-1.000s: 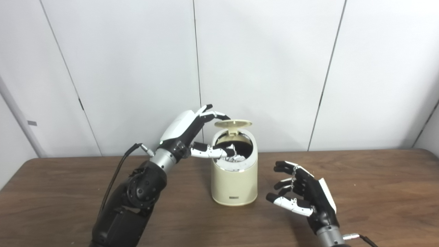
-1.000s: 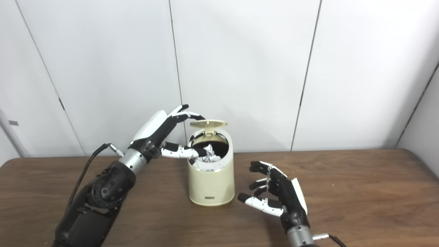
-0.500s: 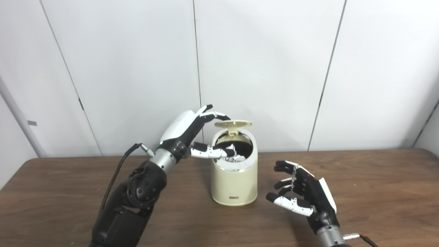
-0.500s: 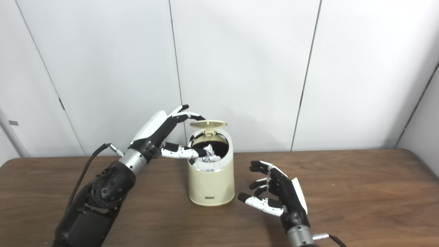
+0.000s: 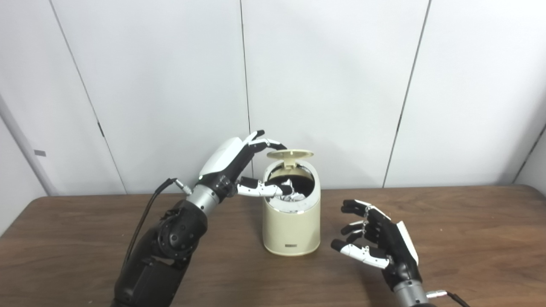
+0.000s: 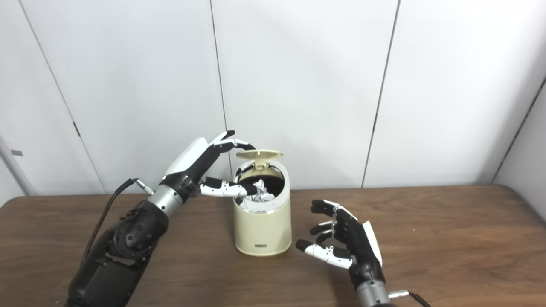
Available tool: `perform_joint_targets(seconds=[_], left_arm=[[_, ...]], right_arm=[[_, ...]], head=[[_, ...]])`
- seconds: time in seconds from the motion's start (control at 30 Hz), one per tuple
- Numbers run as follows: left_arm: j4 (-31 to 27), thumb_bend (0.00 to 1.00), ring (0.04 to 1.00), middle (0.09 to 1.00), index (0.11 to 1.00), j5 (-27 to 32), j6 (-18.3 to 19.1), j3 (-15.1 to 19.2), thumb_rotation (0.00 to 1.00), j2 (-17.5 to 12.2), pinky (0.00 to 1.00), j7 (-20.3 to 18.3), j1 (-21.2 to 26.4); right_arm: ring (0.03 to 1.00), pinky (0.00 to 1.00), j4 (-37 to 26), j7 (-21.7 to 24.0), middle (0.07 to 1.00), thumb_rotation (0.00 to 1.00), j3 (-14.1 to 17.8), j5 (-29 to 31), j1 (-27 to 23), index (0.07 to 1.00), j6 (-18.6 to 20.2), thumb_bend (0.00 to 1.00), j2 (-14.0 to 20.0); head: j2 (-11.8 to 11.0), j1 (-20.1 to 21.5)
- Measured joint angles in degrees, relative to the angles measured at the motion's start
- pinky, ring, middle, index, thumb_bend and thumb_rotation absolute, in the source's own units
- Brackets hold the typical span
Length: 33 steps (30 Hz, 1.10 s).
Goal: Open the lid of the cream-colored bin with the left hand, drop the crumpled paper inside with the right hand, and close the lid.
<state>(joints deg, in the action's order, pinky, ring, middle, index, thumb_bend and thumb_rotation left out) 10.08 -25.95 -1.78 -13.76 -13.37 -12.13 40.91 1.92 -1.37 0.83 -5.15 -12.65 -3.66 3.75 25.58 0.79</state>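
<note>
The cream-colored bin (image 5: 291, 226) stands upright in the middle of the brown table (image 5: 76, 238). Its round lid (image 5: 294, 152) is swung up and sits nearly level above the back of the opening. White crumpled paper (image 5: 294, 194) lies inside the bin, just below the shiny rim. My left hand (image 5: 230, 160) reaches in from the left with its fingers spread. The fingertips (image 5: 275, 144) touch the lid's left edge, and the thumb lies across the bin's left rim. My right hand (image 5: 377, 241) hovers open to the right of the bin, palm toward it, holding nothing.
A black cable (image 5: 145, 217) loops off the left forearm. White wall panels (image 5: 324, 85) stand close behind the table's far edge. Bare tabletop (image 6: 460, 238) stretches to the right of the right hand.
</note>
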Motion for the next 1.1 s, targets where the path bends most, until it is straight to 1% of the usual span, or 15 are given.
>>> perform_joint_targets(seconds=[0.03,0.07,0.1,0.13,0.17,0.2,0.23,0.33,0.43,0.53,0.57,0.7,0.9,1.1], left_arm=[[0.01,0.85,1.0,0.842,0.79,0.02,-0.07,0.0,0.41,0.0,0.96,0.0,0.0],[0.08,0.86,0.984,0.859,0.821,0.01,-0.56,0.08,0.29,0.02,0.92,0.26,0.0],[0.23,0.82,0.897,0.812,0.782,0.02,-1.71,0.28,0.21,0.1,0.82,0.89,-0.04],[0.75,0.79,0.827,0.749,0.702,0.34,-3.49,0.88,0.15,0.44,0.76,2.02,-0.07],[1.3,0.78,0.83,0.809,0.731,1.1,-5.72,1.59,0.16,0.97,0.73,3.52,-0.12],[1.76,0.77,0.857,0.848,0.718,1.59,-7.42,2.05,0.15,1.47,0.74,4.71,-0.15],[1.79,0.77,0.867,0.87,0.736,1.72,-8.78,2.13,0.14,1.68,0.75,5.19,-0.25],[2.08,0.77,0.857,0.857,0.813,1.73,-10.96,2.08,0.14,2.04,0.74,5.42,-0.45],[2.43,0.78,0.853,0.851,0.863,1.72,-11.0,2.37,0.14,2.08,0.74,5.67,-0.47],[2.65,0.78,0.851,0.846,0.865,1.77,-11.0,2.86,0.15,2.07,0.74,5.68,-0.53],[2.68,0.78,0.848,0.841,0.869,1.96,-11.0,2.91,0.13,2.07,0.74,5.67,-0.53],[3.73,0.79,0.837,0.812,0.886,3.48,-11.9,3.28,0.1,2.18,0.75,5.66,-0.53],[3.85,0.79,0.83,0.797,0.883,3.97,-12.8,3.39,0.11,2.33,0.75,5.66,-0.66],[3.94,0.8,0.829,0.789,0.874,4.01,-12.93,3.39,0.1,2.33,0.76,5.66,-0.66]], right_arm=[[0.526,0.41,-0.08,0.0,0.73,0.23,-0.01,0.04,0.0,0.72,0.28,0.75,-0.01],[0.527,0.41,-0.27,0.01,0.735,0.21,-0.01,0.14,0.0,0.719,0.78,0.75,-0.04],[0.523,0.41,-0.38,0.02,0.732,0.2,-0.02,0.23,0.0,0.719,0.94,0.75,-0.09],[0.519,0.41,-0.58,0.02,0.73,0.18,-0.08,0.26,0.0,0.72,1.04,0.74,-0.12],[0.588,0.49,-0.87,0.01,0.723,0.14,-0.19,0.26,0.01,0.698,1.07,0.75,-0.17],[0.585,0.54,-1.17,0.07,0.74,0.09,-0.24,0.53,0.02,0.714,0.99,0.75,-0.28],[0.584,0.57,-1.38,0.24,0.743,0.05,-0.21,1.2,0.02,0.734,0.88,0.76,-0.56],[0.583,0.56,-1.31,0.74,0.738,0.04,-0.17,3.22,0.03,0.754,0.74,0.76,-1.18],[0.577,0.58,-1.31,0.78,0.736,0.04,-0.11,3.66,0.03,0.752,0.68,0.77,-1.13],[0.579,0.61,-1.33,0.78,0.739,0.02,-0.12,3.89,0.03,0.753,0.69,0.76,-1.13],[0.581,0.61,-1.33,0.79,0.739,0.02,-0.13,3.93,0.03,0.752,0.69,0.76,-1.13],[0.58,0.58,-1.36,0.8,0.735,0.03,-0.15,4.0,0.03,0.746,0.7,0.76,-1.15],[0.574,0.57,-1.35,0.8,0.739,0.02,-0.17,3.95,0.03,0.743,0.69,0.75,-1.13],[0.576,0.59,-1.4,0.79,0.748,0.02,-0.17,3.96,0.03,0.744,0.8,0.75,-1.16]], head=[[0.09,0.09],[0.26,0.0],[0.35,0.0],[-0.08,0.61],[-1.39,0.44],[-1.41,0.44],[-1.67,-0.08],[-1.67,0.0],[-1.58,0.0],[-1.49,0.09],[-1.49,0.0],[-1.41,0.09],[-1.32,0.0],[-1.23,0.0]])
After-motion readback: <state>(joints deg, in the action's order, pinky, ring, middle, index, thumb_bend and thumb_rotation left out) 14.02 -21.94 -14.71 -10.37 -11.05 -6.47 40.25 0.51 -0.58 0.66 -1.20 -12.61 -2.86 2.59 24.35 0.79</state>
